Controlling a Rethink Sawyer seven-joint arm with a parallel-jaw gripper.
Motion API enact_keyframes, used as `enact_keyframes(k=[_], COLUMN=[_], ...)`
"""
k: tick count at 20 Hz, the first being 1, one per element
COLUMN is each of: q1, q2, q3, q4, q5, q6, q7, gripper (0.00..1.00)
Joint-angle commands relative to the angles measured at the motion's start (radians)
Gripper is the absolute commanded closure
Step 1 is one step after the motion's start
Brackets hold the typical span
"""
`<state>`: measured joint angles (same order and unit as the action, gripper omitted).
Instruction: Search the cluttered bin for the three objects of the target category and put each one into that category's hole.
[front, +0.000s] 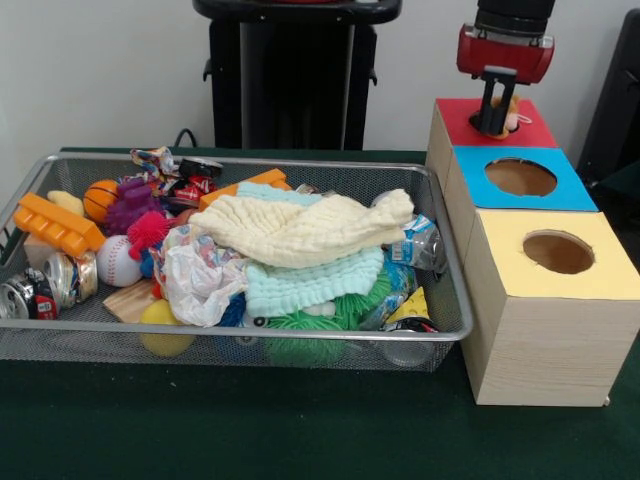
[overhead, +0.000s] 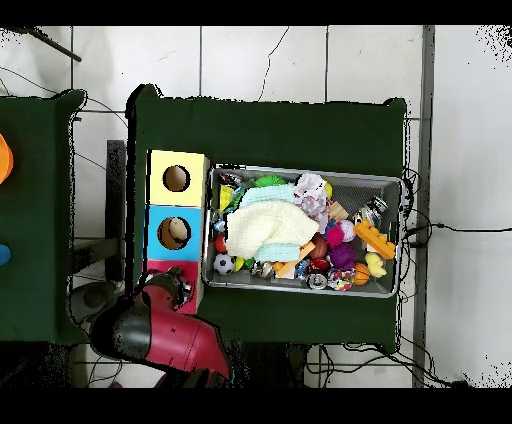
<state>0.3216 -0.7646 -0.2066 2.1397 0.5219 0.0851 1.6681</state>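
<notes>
We see the red and black gripper (front: 495, 122) hanging low over the red-topped wooden box (front: 530, 128), the farthest of three boxes lined up to the right of the silver wire-mesh bin (front: 440, 235) in the front view. Something small, pale pink and yellowish (front: 513, 118) sits between its black fingers, right at the red top, but we cannot tell what it is, nor whether the fingers are closed on it or parted.

Nearer to us stand the blue-topped wooden box (front: 565, 192) and then the yellow-topped wooden box (front: 610, 265), each with a round hole in its lid. In the overhead view we make out a pale object (overhead: 177, 233) inside the blue box's hole.

The bin rests on the dark green table cover (front: 250, 430) and is full of clutter. A cream waffle-weave cloth (front: 300, 230) lies on top, over a mint green cloth (front: 315, 283). At the left we find an orange plastic ridged block (front: 55, 225), a small orange basketball (front: 99, 198), a purple spiky ball (front: 130, 205), a white baseball (front: 117, 262) and a crushed drinks can (front: 30, 295). A green spiky ring (front: 305, 335) lies at the near edge, under the mint cloth.
</notes>
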Motion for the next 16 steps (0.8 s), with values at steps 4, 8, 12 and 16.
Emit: enact_keyframes(k=[4,8,12,16], q1=[-0.037,-0.025,-0.031,-0.044], q2=[0.044,0.009,-0.003,0.021], q3=[0.088,0.065,0.062,0.084], q4=[0.006,0.006,0.007,0.011], q5=[0.03,0.035,0.033,0.027], q6=[-0.046,0.01,0.027,-0.018], q7=[0.273,0.265,0.259,0.262], gripper=[1.0,1.0,1.0,1.0])
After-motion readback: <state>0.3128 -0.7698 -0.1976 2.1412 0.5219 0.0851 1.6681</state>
